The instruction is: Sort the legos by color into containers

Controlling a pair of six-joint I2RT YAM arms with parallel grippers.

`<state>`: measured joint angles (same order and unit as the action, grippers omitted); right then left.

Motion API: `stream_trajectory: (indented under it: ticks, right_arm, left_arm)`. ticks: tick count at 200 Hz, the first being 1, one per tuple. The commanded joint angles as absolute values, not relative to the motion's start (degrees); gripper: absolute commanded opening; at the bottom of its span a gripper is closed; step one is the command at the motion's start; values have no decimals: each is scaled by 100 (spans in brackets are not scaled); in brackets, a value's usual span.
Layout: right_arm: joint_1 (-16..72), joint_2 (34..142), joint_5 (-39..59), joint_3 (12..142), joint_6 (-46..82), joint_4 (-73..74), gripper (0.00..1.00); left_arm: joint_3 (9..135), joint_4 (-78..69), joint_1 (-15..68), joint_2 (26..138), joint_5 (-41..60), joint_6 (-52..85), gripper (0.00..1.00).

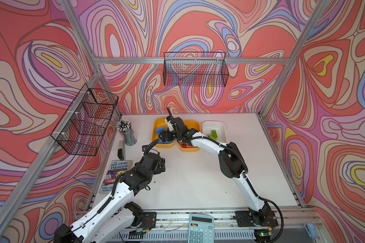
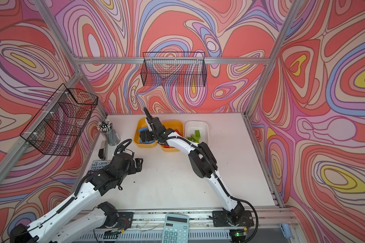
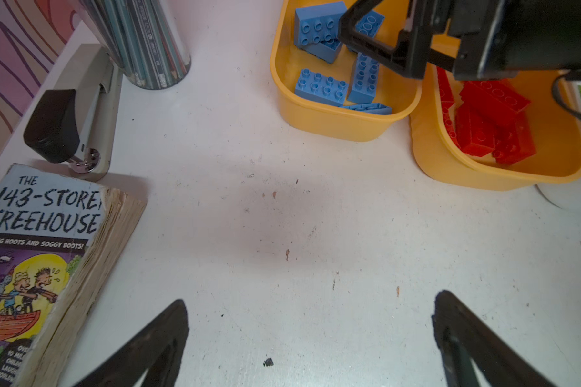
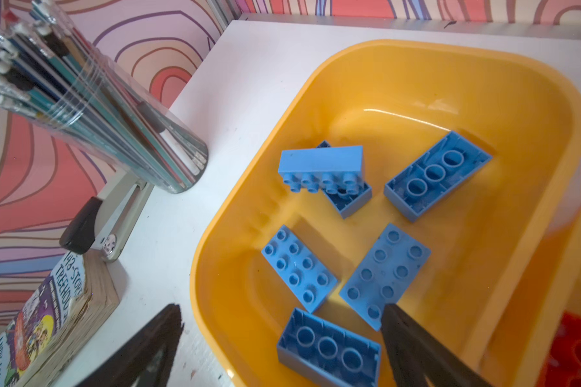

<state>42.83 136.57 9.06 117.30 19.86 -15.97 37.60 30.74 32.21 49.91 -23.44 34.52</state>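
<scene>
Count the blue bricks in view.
6, all in one yellow tray: two bricks stacked, one upturned beside them, two studs-up, one upturned beside those. None seem hidden.

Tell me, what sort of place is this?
Probably a robot test booth styled as a child's desk: an aluminium frame with swirly printed walls, two robot arms mounted at the table's front edge, plus a pencil cup and storybook.

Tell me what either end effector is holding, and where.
Nothing: right end effector open over the tray of blue legos, left end effector open over the table.
</scene>
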Motion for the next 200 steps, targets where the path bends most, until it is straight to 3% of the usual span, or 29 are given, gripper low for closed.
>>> stream_trajectory:
  ticks: [1,68,92,140,166,200]
  right_arm:
    - [4120,12540,1085,10792,1989,-1071,98]
    - [3473,9202,15,6424,1523,-226,98]
    - [3187,8086,-599,5153,1430,105,98]
    - [2835,6187,-1912,3163,822,1178,98]
    - [2617,5816,-2834,2465,751,1815,98]
    - [2038,5924,-2995,2064,757,2342,98]
  left_arm:
    - [3937,2626,3218,5125,-2681,3098,100]
    - [3671,406,3186,5951,-2995,1423,100]
    - [3312,-1000,3125,6290,-3242,433,100]
    - [3169,-1559,1828,6640,-2195,578,100]
    - [3023,-1906,1437,6829,-2254,443,100]
    - [2484,-2785,1139,7180,-2073,207,100]
